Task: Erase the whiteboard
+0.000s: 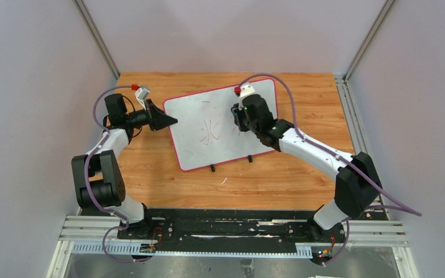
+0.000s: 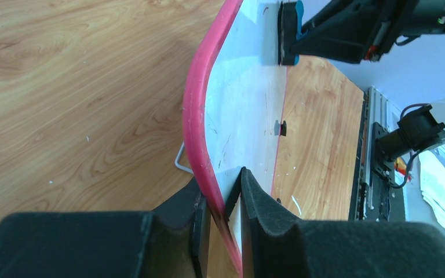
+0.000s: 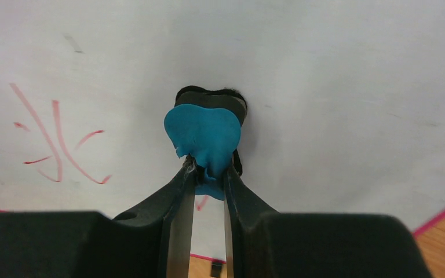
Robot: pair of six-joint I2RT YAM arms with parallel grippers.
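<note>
The whiteboard [image 1: 220,124], grey-white with a pink-red rim and two black feet on its near edge, stands at a slant on the wooden table. Red handwritten marks [image 1: 210,132] sit near its middle and show in the right wrist view [image 3: 58,136]. My left gripper [image 1: 171,121] is shut on the board's left rim [image 2: 200,116]. My right gripper [image 1: 239,119] is shut on a blue eraser with a black pad [image 3: 204,132], which rests on the board right of the marks. The eraser also shows in the left wrist view [image 2: 290,32].
The wooden table [image 1: 150,174] has grey walls close on the left, right and back. A metal rail [image 1: 347,98] runs along the right edge. A small white scrap [image 1: 223,180] lies in front of the board. A wire stand [image 2: 181,162] shows under the board's rim.
</note>
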